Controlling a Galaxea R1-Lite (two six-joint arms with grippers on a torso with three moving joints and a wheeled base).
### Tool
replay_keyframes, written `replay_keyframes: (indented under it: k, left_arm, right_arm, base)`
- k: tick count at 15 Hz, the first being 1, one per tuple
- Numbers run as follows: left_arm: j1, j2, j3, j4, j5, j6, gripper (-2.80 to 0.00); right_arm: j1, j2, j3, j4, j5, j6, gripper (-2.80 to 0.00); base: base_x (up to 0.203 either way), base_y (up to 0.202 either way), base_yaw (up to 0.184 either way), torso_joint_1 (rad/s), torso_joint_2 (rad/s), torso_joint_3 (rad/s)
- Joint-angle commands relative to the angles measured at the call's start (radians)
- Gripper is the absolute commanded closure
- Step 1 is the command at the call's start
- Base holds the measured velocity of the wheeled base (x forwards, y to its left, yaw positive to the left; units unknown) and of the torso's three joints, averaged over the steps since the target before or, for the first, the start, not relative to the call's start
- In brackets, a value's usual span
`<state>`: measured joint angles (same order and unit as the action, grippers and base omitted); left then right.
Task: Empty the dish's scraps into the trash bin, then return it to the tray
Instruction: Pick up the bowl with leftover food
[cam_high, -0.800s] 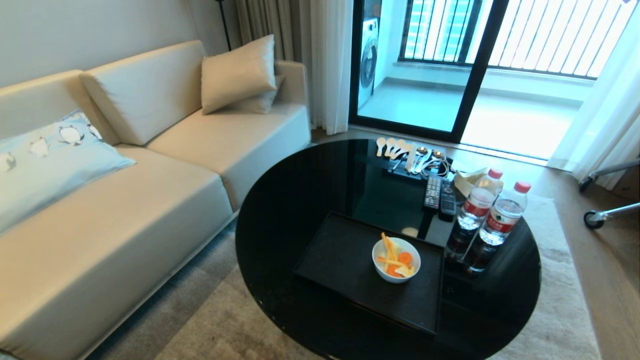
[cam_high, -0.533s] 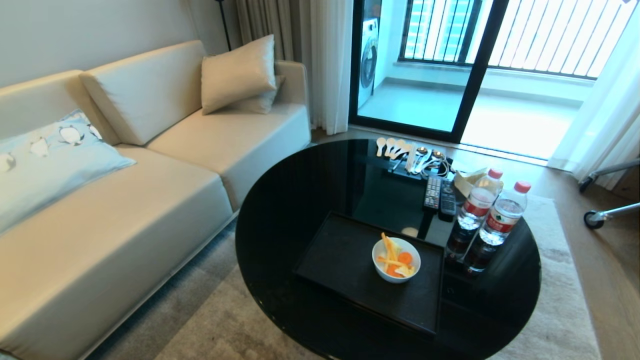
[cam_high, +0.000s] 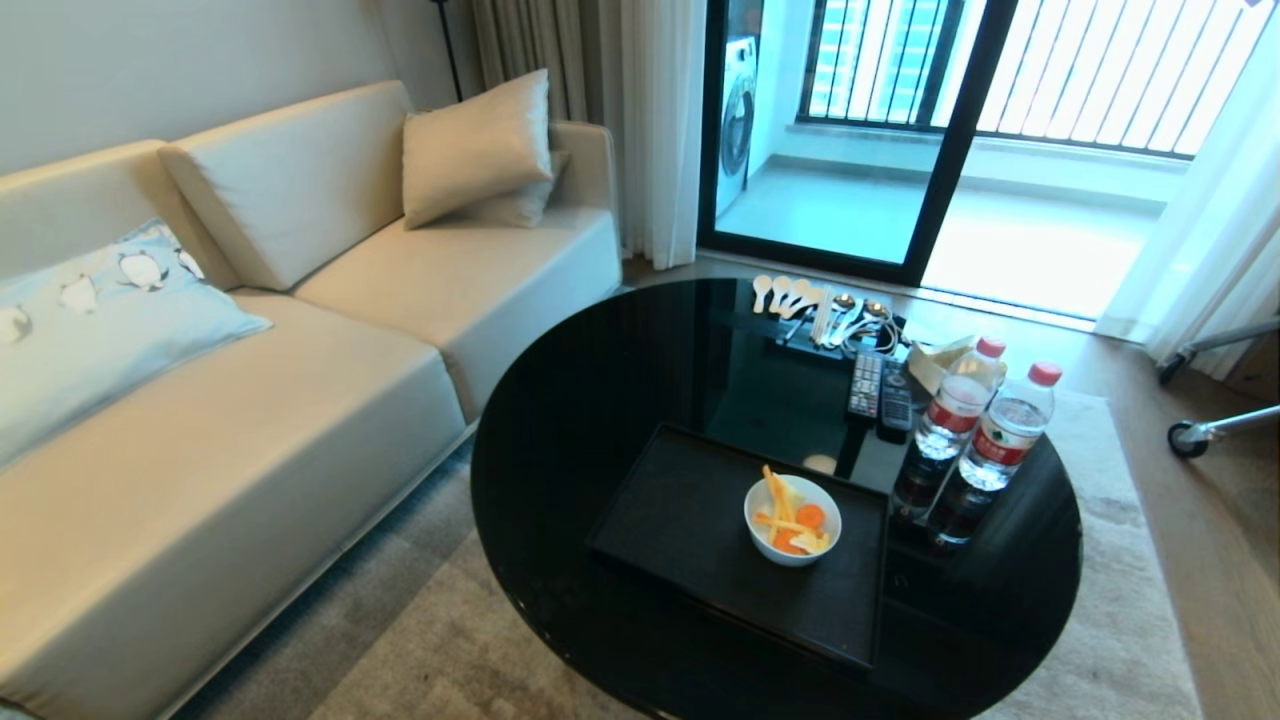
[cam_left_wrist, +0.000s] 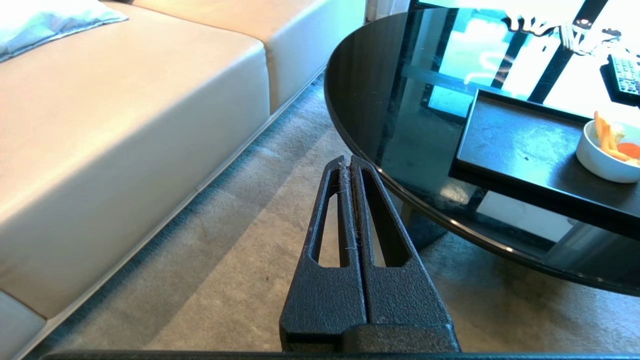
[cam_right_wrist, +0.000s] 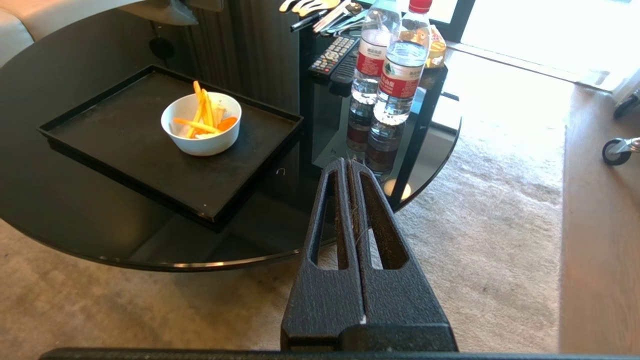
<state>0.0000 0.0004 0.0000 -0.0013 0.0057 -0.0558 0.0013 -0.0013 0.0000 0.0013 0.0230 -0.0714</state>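
No change on record.
You will find the dish (cam_high: 792, 520) with its scraps (cam_high: 790, 520) on the tray (cam_high: 680, 520) exactly where the earlier head views showed them.

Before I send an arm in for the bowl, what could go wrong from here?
1. The bowl sits near the tray's right edge, close to two water bottles; a right-side reach may topple them.
2. Long scraps stick up above the rim, so a tilted lift may spill them onto the table.
3. No trash bin is visible in any view, so it must be found first.
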Motion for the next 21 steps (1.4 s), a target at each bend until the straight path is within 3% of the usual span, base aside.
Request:
replay_keyframes:
  k: [1,5,8,16,18,21]
  left_arm:
    - [0.000,0.000,0.000,0.000,0.000,-0.001,0.00]
    - [0.000,0.000,0.000,0.000,0.000,-0.001,0.00]
    - [0.001,0.000,0.000,0.000,0.000,-0.001,0.00]
    - [0.000,0.001,0.000,0.000,0.000,-0.001,0.00]
    - [0.000,0.001,0.000,0.000,0.000,-0.001,0.00]
    - [0.000,0.000,0.000,0.000,0.000,-0.001,0.00]
  right_arm:
    - [0.000,0.001,0.000,-0.003,0.000,-0.005,0.00]
    - [0.001,0.035,-0.095,0.049,0.049,-0.068,0.00]
    - [0.001,0.194,-0.203,0.138,0.082,-0.094,0.00]
    - [0.027,0.928,-0.430,0.098,0.136,-0.113,0.00]
    - [0.071,1.158,-0.485,0.016,0.134,-0.085,0.00]
    - [0.181,1.447,-0.652,-0.062,0.072,0.059,0.00]
  base:
    - [0.000,0.000,0.000,0.000,0.00,0.000]
    - [0.000,0.000,0.000,0.000,0.00,0.000]
    - [0.000,0.000,0.000,0.000,0.00,0.000]
    - [0.000,0.000,0.000,0.000,0.00,0.000]
    - [0.000,0.000,0.000,0.000,0.00,0.000]
    - [0.000,0.000,0.000,0.000,0.00,0.000]
